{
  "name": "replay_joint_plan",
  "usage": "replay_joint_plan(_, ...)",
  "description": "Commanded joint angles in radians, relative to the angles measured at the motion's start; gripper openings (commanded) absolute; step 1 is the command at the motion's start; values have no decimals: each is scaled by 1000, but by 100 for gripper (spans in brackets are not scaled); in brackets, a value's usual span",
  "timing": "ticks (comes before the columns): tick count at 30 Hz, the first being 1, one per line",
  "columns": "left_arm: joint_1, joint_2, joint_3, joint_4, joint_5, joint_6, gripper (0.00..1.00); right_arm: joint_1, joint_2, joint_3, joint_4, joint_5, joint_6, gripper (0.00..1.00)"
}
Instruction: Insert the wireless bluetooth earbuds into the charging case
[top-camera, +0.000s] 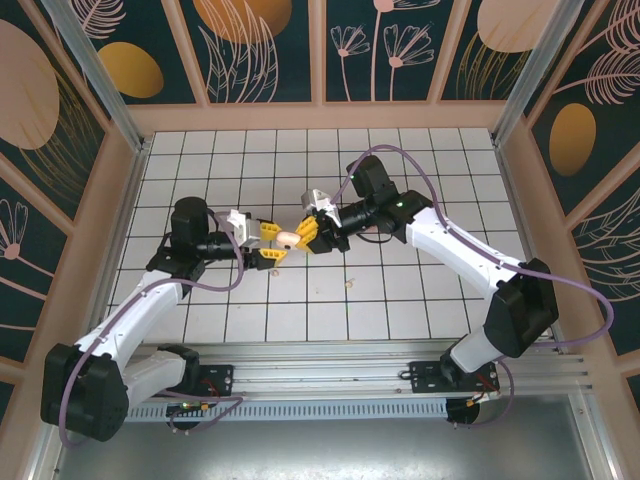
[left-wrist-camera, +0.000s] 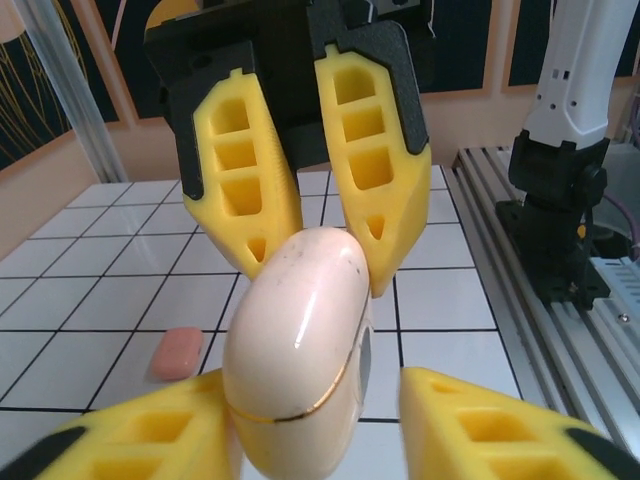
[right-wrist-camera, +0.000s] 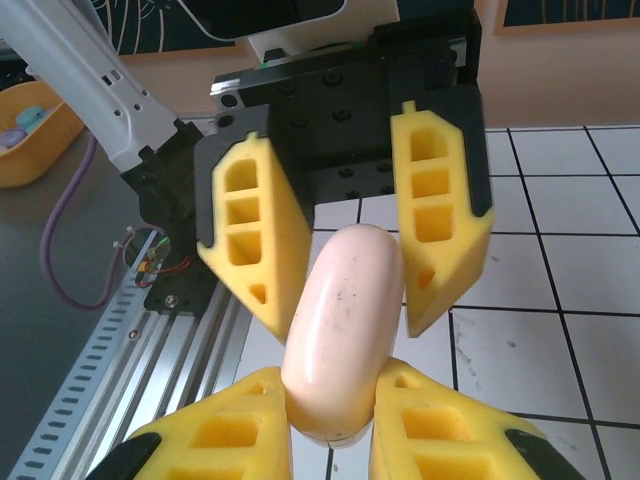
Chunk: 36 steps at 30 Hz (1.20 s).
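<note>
The right tool (right-wrist-camera: 332, 375) pinches the charging case (right-wrist-camera: 345, 320), the left tool (left-wrist-camera: 318, 385) open around it.

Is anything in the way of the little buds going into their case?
Yes, it seems. The charging case looks shut, its lid seam closed, so the lid blocks the way in. It is up between the left gripper and right gripper, while a pink earbud lies on the tiles.

One case (top-camera: 287, 238), two loose earbuds (top-camera: 275, 268) (top-camera: 349, 285)

Pale pink case (left-wrist-camera: 300, 350), salmon earbud (left-wrist-camera: 177, 352)
</note>
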<state>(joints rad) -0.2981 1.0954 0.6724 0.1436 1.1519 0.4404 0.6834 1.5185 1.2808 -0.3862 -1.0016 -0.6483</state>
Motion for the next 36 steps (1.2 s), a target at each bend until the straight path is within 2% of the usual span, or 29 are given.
replay_joint_plan(1,-10,9,33,-25,38,31,33,11,6,37,17,-35,-11,20)
replay_joint_plan(3,-12,9,32,-32,34,35,26,11,2,28,23,-32,-10,20)
replay_joint_plan(7,-13,8,34,-36,22,37,19,11,-13,7,54,-14,2,23)
replay_joint_plan(12,-14,4,42,-38,-7,31,14,13,-54,-15,92,102,82,43)
replay_joint_plan(18,-14,1,48,-29,-36,24,12,66,-128,-57,116,248,98,51)
replay_joint_plan(25,-14,13,61,-7,-23,8,12,86,-102,-49,135,233,105,51)
replay_joint_plan(28,-15,12,61,-3,-18,4,12,86,-87,-48,139,224,99,49)
replay_joint_plan(31,-15,10,61,-1,-15,5,12,87,-77,-42,134,224,88,40)
replay_joint_plan(36,-16,-2,58,-1,-4,6,12,87,-67,-32,129,239,80,39)
